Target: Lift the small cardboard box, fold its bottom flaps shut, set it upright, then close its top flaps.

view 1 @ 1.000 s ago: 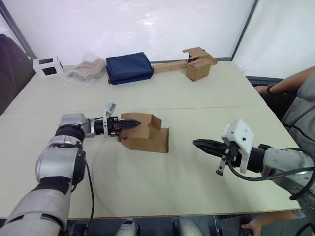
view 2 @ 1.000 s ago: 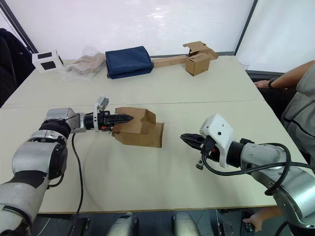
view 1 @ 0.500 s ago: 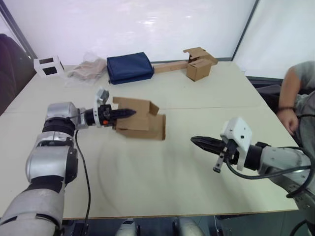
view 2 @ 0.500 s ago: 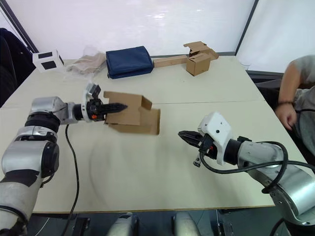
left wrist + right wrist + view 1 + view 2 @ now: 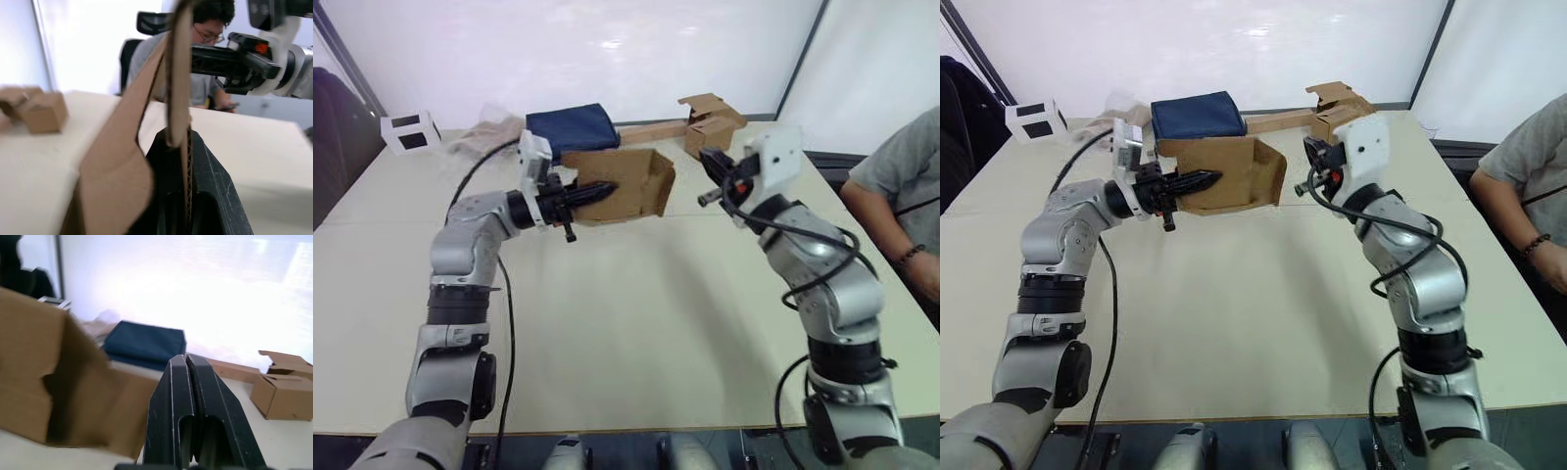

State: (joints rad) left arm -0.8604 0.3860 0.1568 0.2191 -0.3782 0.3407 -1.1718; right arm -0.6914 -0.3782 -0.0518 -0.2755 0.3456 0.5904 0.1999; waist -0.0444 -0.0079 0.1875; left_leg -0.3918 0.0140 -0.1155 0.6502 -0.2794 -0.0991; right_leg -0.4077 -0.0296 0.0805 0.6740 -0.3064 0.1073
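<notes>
Small cardboard box [image 5: 622, 183]: 1, lifted above desk [image 5: 636, 323] centre.
Left gripper [image 5: 603, 189]: clamped on box wall.
Right gripper [image 5: 186, 382]: fingers together, near box.
Other boxes: 1 brown box [image 5: 708, 135], far right corner.

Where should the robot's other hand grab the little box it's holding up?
Probably the loose flap at the open end of the small cardboard box, coming in from the robot's right. The left gripper already pinches one wall, and that flap sticks out toward the right gripper, which is shut.
</notes>
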